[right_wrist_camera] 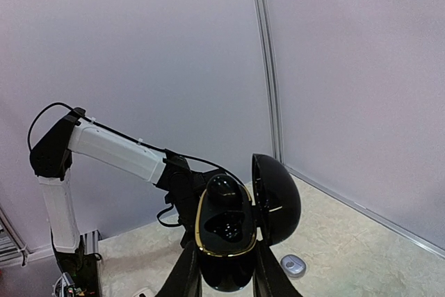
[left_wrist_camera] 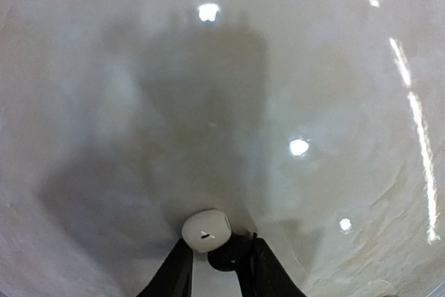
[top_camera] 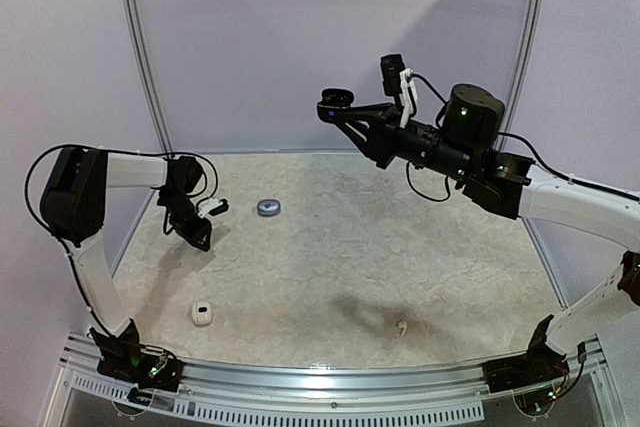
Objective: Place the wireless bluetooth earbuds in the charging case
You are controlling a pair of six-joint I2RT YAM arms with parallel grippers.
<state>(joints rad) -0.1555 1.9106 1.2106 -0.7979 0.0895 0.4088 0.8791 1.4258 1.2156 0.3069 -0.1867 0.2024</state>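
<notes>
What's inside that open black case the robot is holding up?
A glossy black earbud seems to sit in the upper pocket of the black case. The lower pocket is dark and shadowed, so whether a second bud lies there cannot be told.

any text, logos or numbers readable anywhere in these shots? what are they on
None can be read.
The white earbud by the left gripper bears only a small dark mark, not a letter.
The open black charging case in the right gripper shows no print in view.
</notes>
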